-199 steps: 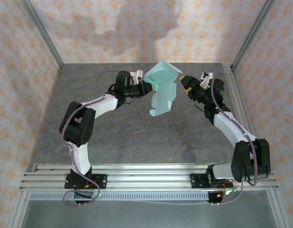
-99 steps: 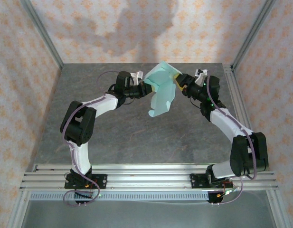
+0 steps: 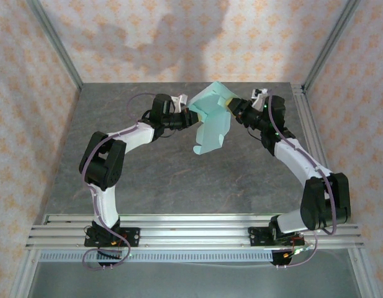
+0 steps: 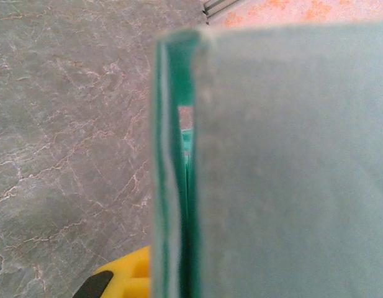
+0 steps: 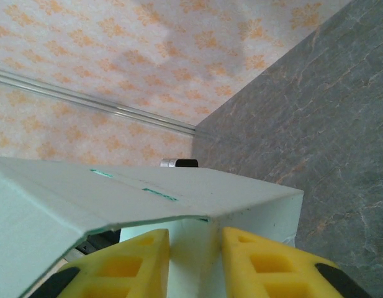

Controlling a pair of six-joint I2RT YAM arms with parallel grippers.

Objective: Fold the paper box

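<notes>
A pale mint-green thin-card paper box (image 3: pixel 211 118) is held above the far middle of a grey stone-patterned flat counter (image 3: pixel 179 180). The left gripper (image 3: pixel 190 116) is placed at its left side and the right gripper (image 3: pixel 230 107) at its upper right, so the paper box is kept between them. One panel is hung toward the near edge. A card wall is lodged between the right jaws.

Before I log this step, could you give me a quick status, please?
Left gripper shut on the paper box. Right gripper astride it, grip unclear. Box part-folded. Nothing in the way.
</notes>
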